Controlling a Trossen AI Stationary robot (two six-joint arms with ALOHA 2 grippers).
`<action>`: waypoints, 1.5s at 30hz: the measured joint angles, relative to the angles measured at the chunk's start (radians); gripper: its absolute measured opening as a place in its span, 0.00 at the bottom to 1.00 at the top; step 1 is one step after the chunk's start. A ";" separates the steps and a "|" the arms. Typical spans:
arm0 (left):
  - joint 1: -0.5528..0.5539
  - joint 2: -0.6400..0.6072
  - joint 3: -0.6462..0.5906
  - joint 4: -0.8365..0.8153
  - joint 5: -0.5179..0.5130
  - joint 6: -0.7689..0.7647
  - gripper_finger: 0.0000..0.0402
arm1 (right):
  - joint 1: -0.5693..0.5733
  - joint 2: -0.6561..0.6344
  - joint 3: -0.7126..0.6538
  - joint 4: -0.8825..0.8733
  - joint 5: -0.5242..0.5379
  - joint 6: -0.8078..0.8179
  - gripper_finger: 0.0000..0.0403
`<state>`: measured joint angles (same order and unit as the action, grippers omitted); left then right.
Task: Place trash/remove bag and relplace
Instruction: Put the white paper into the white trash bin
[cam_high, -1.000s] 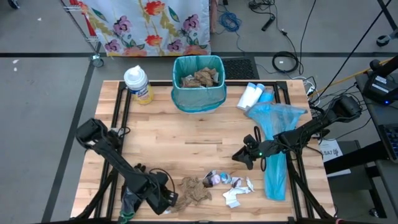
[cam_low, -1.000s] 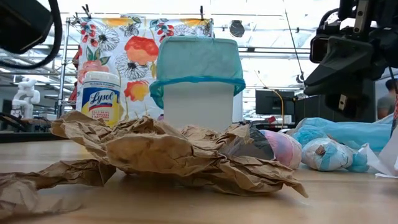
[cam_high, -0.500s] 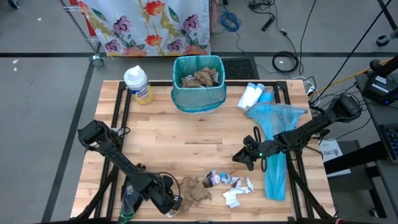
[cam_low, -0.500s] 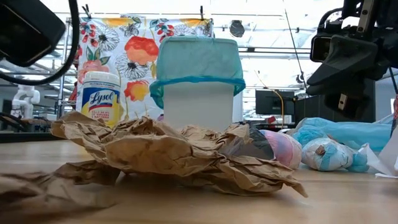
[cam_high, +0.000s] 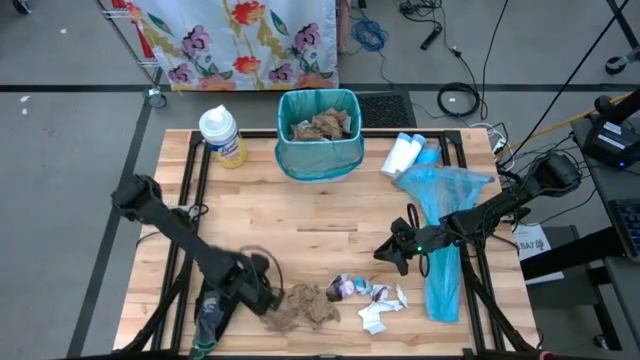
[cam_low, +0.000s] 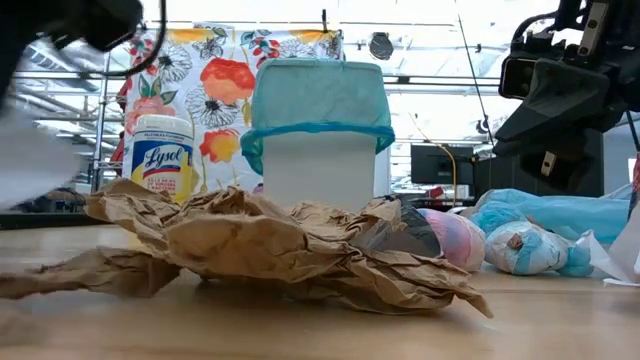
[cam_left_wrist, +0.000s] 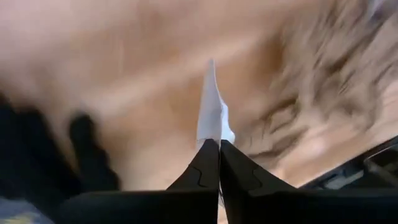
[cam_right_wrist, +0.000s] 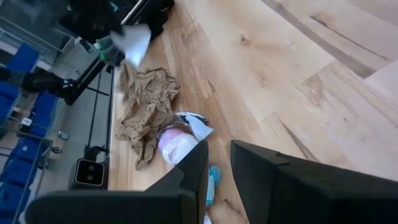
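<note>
With a white tissue scrap (cam_left_wrist: 211, 106) pinched in its clenched left claw (cam_left_wrist: 219, 144), lift clear, carry over teal-lined bin (cam_high: 319, 133) w/o dropping; right claw (cam_right_wrist: 216, 163) slightly parted, empty.

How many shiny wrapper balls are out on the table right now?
2. Both lie between the brown paper towel and the white tissue scraps: the first wrapper ball next to the towel, the second wrapper ball beside the scraps. More could be hidden under the towel.
</note>
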<state>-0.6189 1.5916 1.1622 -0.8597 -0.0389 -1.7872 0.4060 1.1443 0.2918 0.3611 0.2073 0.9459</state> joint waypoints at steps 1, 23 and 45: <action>0.022 -0.028 0.000 -0.023 -0.025 0.028 0.00 | -0.001 0.000 0.000 0.000 0.000 -0.005 0.15; 0.808 -0.404 0.272 -0.008 -0.140 1.202 0.00 | -0.272 0.000 0.000 0.014 0.004 -0.043 0.15; 1.319 -0.011 0.655 0.007 0.313 1.750 0.16 | -0.458 -0.002 0.001 0.077 0.004 -0.016 0.15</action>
<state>0.6998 1.5810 1.8172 -0.8530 0.2743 -0.0370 -0.0521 1.1425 0.2924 0.4376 0.2111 0.9302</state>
